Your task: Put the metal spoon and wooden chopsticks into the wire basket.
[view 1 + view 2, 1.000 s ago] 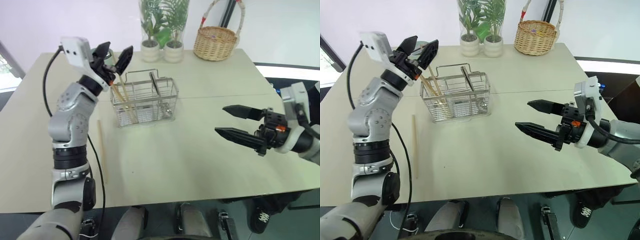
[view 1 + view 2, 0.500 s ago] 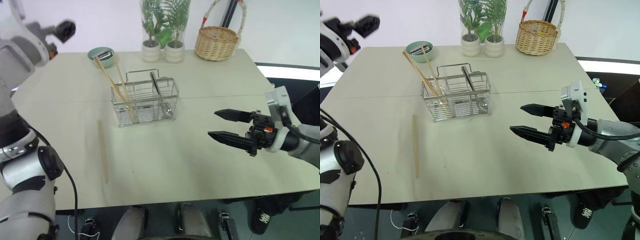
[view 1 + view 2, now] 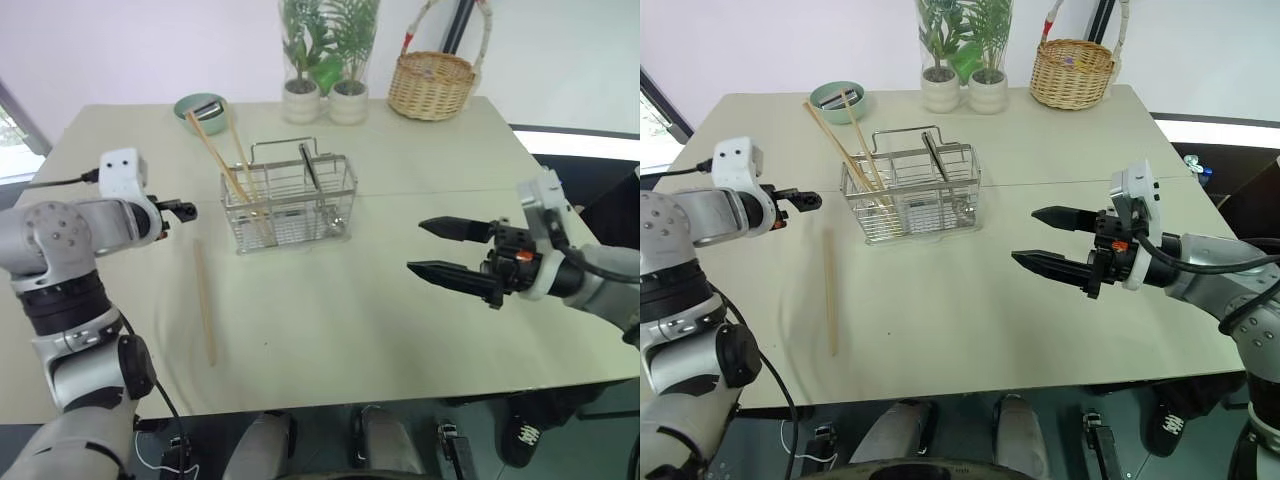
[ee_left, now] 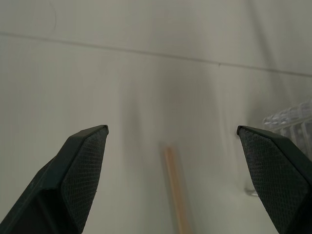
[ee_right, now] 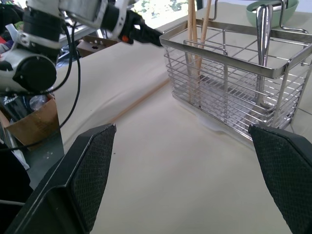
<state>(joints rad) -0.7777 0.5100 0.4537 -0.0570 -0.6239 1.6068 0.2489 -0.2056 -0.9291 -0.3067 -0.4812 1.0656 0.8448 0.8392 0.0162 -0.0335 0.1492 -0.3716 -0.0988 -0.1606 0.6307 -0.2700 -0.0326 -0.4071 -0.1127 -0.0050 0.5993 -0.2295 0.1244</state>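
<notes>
Wire basket (image 3: pixel 290 203) holds 3 chopsticks (image 3: pixel 225 160) and spoon (image 5: pixel 263 29) (both jaws wide, empty).

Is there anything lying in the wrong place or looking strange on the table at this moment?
Yes. One light-brown wooden chopstick lies flat on the beige table, beside the silver wire-mesh basket instead of inside it. Three other chopsticks already lean in the basket, and a metal utensil stands in it. Nothing looks spilled or damaged.

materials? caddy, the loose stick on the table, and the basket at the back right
Wire basket: looks like bright plated or stainless steel wire, going by its shiny silver mesh.
Loose chopstick: light wood by its matte tan colour, possibly bamboo.
Wicker basket: woven tan fibre, rattan or similar, with a cloth-wrapped handle.
</notes>
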